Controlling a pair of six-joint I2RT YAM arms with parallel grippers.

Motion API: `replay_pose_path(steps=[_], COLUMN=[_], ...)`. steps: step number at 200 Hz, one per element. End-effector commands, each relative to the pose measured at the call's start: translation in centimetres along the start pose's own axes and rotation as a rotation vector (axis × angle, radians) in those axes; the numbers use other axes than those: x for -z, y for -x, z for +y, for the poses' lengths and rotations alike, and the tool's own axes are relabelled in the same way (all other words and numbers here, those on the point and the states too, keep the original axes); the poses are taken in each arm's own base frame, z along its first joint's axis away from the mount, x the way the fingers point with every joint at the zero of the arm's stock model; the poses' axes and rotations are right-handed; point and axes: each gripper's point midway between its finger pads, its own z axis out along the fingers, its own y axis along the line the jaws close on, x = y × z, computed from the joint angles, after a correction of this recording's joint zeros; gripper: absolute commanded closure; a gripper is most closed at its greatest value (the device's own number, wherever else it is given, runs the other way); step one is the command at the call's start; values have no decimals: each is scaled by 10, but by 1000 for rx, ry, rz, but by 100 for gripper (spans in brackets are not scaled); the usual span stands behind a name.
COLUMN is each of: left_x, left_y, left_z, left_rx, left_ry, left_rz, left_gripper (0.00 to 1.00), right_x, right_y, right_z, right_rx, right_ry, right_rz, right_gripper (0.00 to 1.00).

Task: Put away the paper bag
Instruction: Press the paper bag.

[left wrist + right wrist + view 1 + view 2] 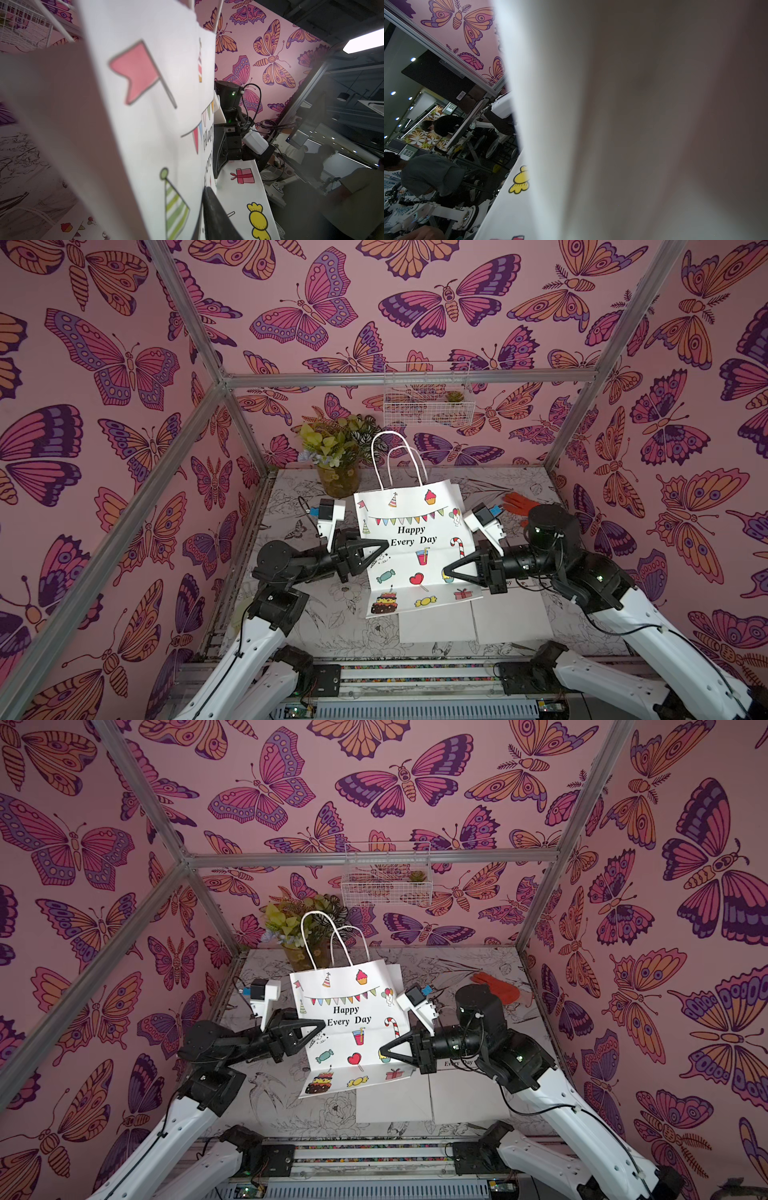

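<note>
Bag: white paper bag point(411, 506), flat-sided and creased, with twin cord loop handles and printed party motifs; upright over the flower-sketch tabletop point(332, 622), just in front of the glass vase of leafy stems point(338, 483).
Right hand point(445, 572): black wedge, closed on the bag's right edge.
Left hand point(386, 544): black wedge tip at the bag's left edge; grip cannot be determined.

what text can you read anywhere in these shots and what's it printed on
"Happy Every Day": front of the paper bag.
"Every Day": partly hidden print on a second bag lying flat.
Barcode label in the right wrist view: too small to read.
</note>
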Motion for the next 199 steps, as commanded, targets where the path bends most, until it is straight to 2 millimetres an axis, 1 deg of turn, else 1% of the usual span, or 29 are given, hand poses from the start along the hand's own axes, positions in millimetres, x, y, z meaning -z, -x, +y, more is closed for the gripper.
replay_pose_path(steps=[1, 8, 25, 28, 41, 52, 55, 60, 72, 90, 108, 113, 117, 132, 156, 182, 199], left_x=[3, 3, 4, 4, 4, 4, 4, 5, 5, 6, 6, 7, 7, 8, 9, 10, 10], left_y=[16, 16, 16, 15, 14, 11, 11, 11, 10, 8, 7, 6, 6, 6, 5, 8, 15], left_z=[0, -2, -5, -4, -4, -3, -3, -3, -3, -1, 0, 0, 1, 1, 2, 1, 2], left_rx=[-25, -28, -33, -32, -34, -30, -30, -30, -29, -23, -20, -18, -18, -19, -17, -18, -12], left_ry=[7, 2, -7, -7, -7, -6, -7, -7, -9, -8, -6, -5, -4, -1, 2, 2, 9], left_rz=[-88, -87, -81, -80, -71, -62, -59, -57, -50, -38, -32, -29, -30, -29, -26, -37, -69], left_gripper=[71, 77, 97, 100, 100, 100, 100, 100, 100, 100, 100, 100, 100, 100, 100, 100, 79], right_x=[3, 2, 2, 2, 5, 9, 11, 13, 18, 20, 19, 18, 18, 17, 15, 13, 10], right_y=[-2, -2, -1, 0, 6, 16, 19, 23, 34, 50, 62, 65, 68, 75, 81, 83, 78], right_z=[4, 4, 2, 3, 5, 11, 13, 14, 20, 24, 28, 28, 28, 28, 25, 18, 10], right_rx=[30, 30, 30, 35, 50, 76, 85, 93, 114, 128, 143, 148, 151, 164, 173, 165, 147], right_ry=[-2, -2, -6, -7, -13, -15, -15, -14, -2, 28, 49, 50, 50, 48, 39, 23, 5], right_rz=[0, 0, -3, -6, -27, -68, -83, -99, -136, -162, -172, -175, -177, -181, -186, -186, -171], right_gripper=[100, 100, 100, 99, 91, 82, 76, 72, 63, 55, 54, 55, 58, 80, 100, 100, 100])
